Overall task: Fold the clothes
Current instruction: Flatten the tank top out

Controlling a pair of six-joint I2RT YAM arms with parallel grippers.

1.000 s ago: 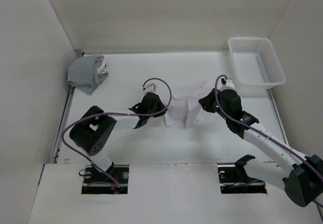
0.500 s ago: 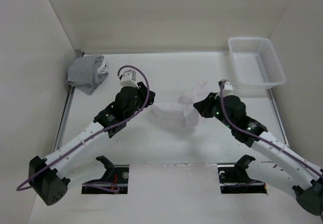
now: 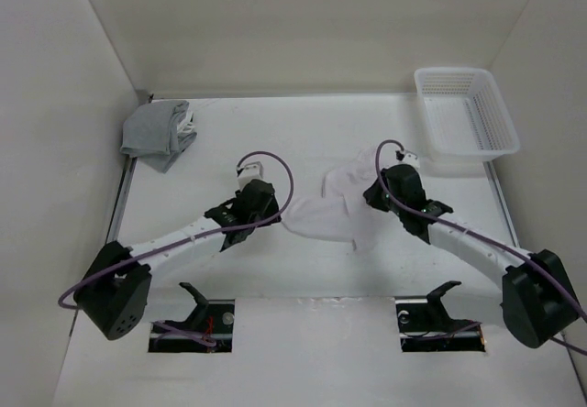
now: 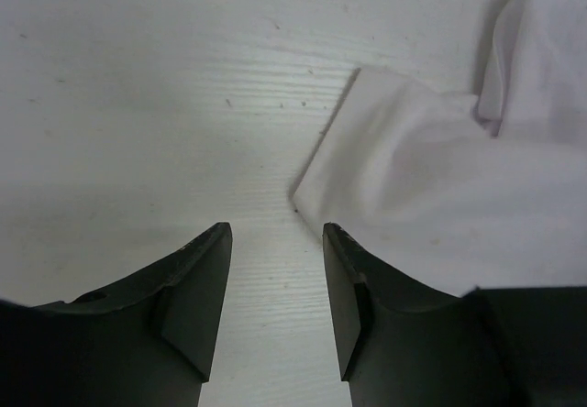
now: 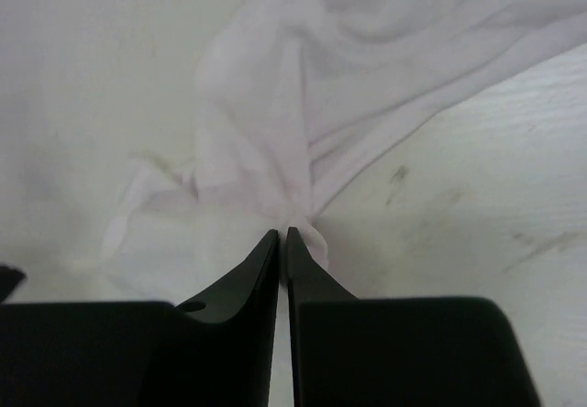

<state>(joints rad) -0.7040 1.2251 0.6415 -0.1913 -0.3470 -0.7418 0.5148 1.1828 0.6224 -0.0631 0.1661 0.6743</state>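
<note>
White-walled booth, closed in on three sides. White desk (image 3: 303,132) with painted wood grain; the right wrist view shows faint dark scuffs on it.

Far left corner: grey cloth bundle (image 3: 160,132), against the wall. Far right corner: white mesh basket (image 3: 466,114), at the desk edge.

The clothes (image 3: 321,216) lie crumpled at mid-desk between the two arms, a thin white garment, one part trailing toward the basket side.

Left claw (image 4: 275,242): part open, nothing between its fingers, low over bare desk. A flat corner of the garment lies just ahead of it, on the right-hand finger's side.

Right claw (image 5: 282,235): fingers pressed almost together, only a slit showing. The fabric's creases run into its tips, so it is pinching a gathered fold at the garment's right side.

Arm bases sit in two cutouts at the near edge.
</note>
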